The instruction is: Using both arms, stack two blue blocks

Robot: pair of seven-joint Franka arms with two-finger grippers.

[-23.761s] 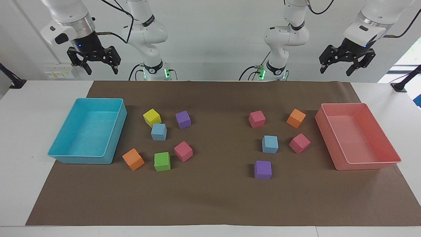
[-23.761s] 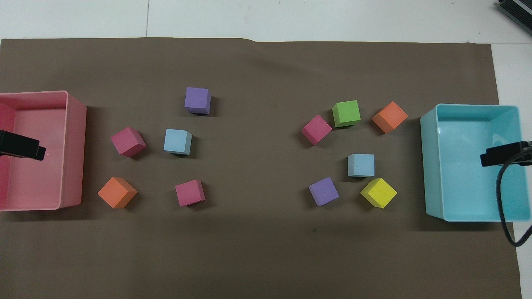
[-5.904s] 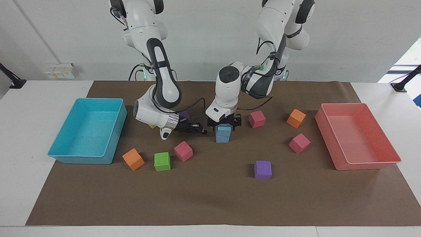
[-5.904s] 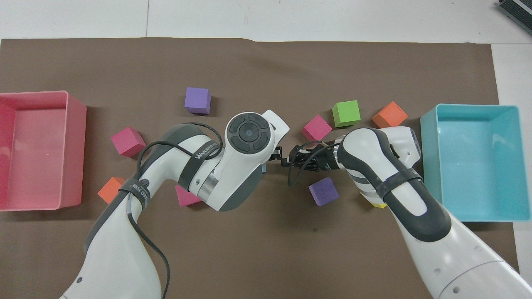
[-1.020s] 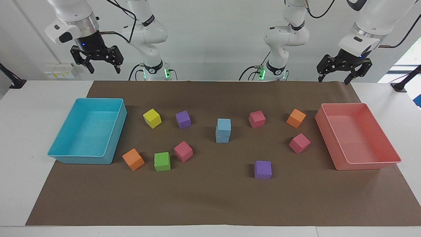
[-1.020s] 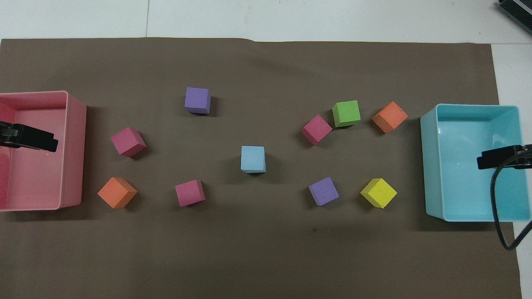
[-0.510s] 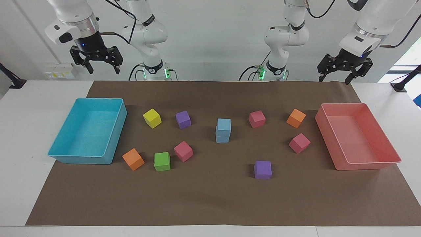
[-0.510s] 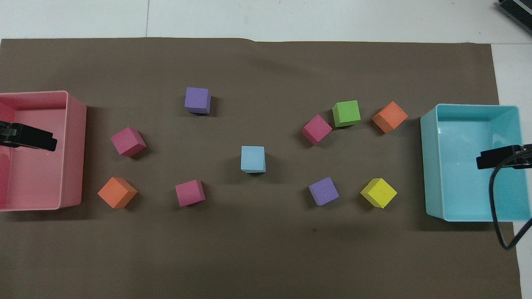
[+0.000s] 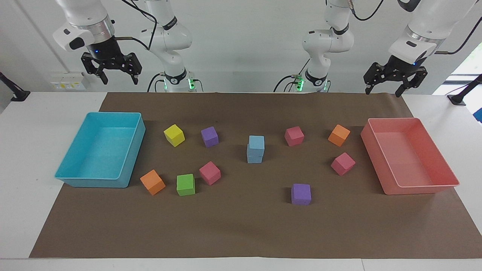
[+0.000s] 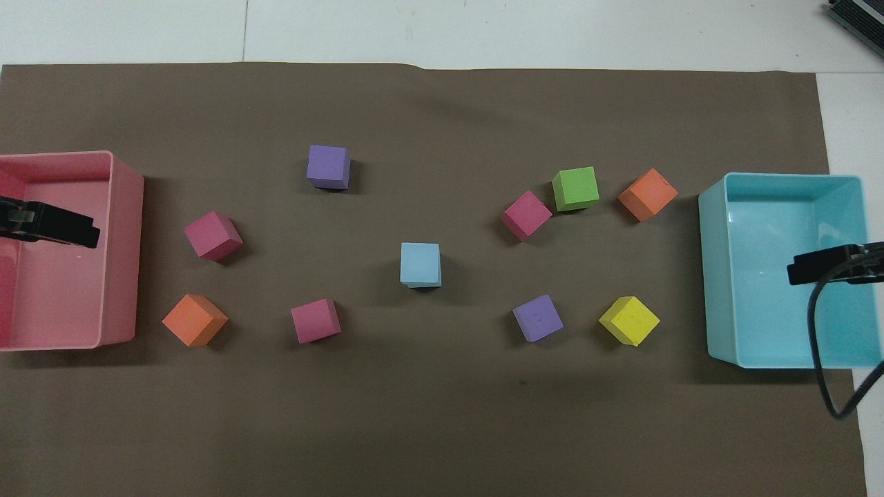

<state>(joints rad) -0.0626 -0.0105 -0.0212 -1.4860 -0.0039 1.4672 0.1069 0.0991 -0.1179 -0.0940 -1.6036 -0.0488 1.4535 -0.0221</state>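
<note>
The two blue blocks stand stacked in the middle of the brown mat, the upper block (image 9: 256, 142) on the lower block (image 9: 254, 158), slightly offset. From above only the upper block (image 10: 420, 263) shows clearly. My left gripper (image 9: 383, 92) is open and empty, raised high over the pink tray's end of the table; its tip shows in the overhead view (image 10: 65, 228). My right gripper (image 9: 119, 80) is open and empty, raised high over the cyan tray's end; its tip shows in the overhead view (image 10: 818, 266). Both arms wait apart from the stack.
A cyan tray (image 9: 94, 183) stands at the right arm's end and a pink tray (image 9: 418, 188) at the left arm's end. Yellow (image 9: 174, 134), purple (image 9: 209, 136), green (image 9: 185, 184), orange (image 9: 152, 181) and pink (image 9: 343, 163) cubes lie scattered around the stack.
The blocks, once apart, were stacked with my left gripper on the upper one; both arms then drew back up. In the last second the grippers only drifted slightly.
</note>
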